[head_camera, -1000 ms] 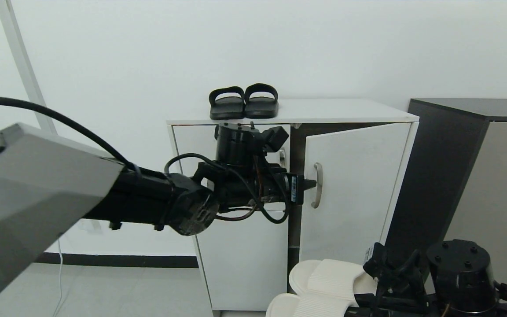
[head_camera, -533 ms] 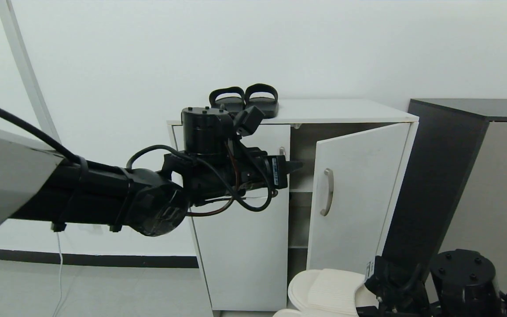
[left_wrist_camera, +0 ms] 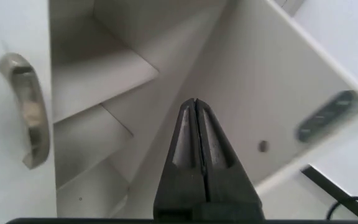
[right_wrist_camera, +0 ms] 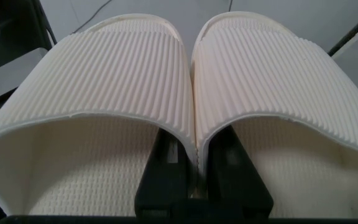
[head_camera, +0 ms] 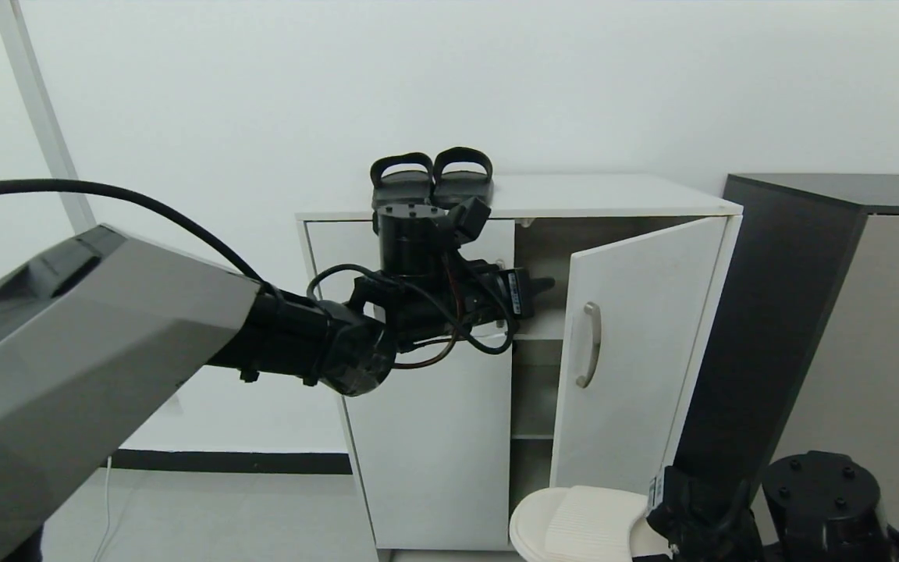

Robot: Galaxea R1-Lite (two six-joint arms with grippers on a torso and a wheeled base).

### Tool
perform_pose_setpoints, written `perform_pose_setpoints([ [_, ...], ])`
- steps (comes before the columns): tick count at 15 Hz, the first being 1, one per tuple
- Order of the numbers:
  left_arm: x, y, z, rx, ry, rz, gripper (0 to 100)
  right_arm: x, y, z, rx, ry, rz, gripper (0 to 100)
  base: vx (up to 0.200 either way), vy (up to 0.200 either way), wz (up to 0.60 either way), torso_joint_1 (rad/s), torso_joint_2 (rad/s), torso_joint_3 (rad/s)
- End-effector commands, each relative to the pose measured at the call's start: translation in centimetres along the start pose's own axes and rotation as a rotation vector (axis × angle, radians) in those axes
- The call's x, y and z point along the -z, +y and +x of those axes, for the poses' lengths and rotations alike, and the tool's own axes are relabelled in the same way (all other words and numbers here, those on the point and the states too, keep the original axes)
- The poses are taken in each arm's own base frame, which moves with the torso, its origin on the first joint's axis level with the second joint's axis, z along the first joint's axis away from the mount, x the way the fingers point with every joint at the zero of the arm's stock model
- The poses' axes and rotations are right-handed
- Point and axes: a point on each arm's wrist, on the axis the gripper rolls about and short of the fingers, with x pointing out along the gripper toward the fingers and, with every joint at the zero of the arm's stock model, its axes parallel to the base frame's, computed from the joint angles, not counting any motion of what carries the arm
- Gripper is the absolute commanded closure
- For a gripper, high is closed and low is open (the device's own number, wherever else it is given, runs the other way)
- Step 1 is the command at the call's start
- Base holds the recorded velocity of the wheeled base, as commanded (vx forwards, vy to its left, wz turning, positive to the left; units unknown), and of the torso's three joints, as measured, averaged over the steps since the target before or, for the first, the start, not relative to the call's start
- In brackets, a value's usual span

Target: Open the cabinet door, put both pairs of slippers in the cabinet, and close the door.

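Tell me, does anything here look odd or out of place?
A pair of black slippers sits on top of the white cabinet, toward its left side, an odd spot for footwear. The cabinet's right door hangs half open.

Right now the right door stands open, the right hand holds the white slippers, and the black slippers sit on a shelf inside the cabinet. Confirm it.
The head view shows the black slippers on top of the cabinet, not inside it. The right door is open, the right hand holds the white slippers.
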Motion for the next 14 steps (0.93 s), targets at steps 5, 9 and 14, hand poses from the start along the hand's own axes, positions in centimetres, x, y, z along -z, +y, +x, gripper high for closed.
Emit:
perform_pose_setpoints([
  [5, 2.2, -3.0, 2.0, 0.037, 0.001, 0.014, 100, 0.4, 0.6, 0.1, -0.023, 0.019, -0.007, 100, -0.200, 0.000, 0.00, 0.000, 0.00, -0.003],
  [9, 2.8, -6.1, 2.5, 0.110, -0.003, 0.032, 100, 0.7, 0.6, 0.0, -0.025, 0.029, -0.023, 100, -0.100, 0.000, 0.00, 0.002, 0.00, 0.000],
  [14, -0.4, -5.2, 0.1, -0.121, -0.195, 0.047, 100, -0.7, -2.9, 1.1, 0.142, -0.014, 0.030, 100, 0.000, 0.000, 0.00, 0.000, 0.00, 0.000],
])
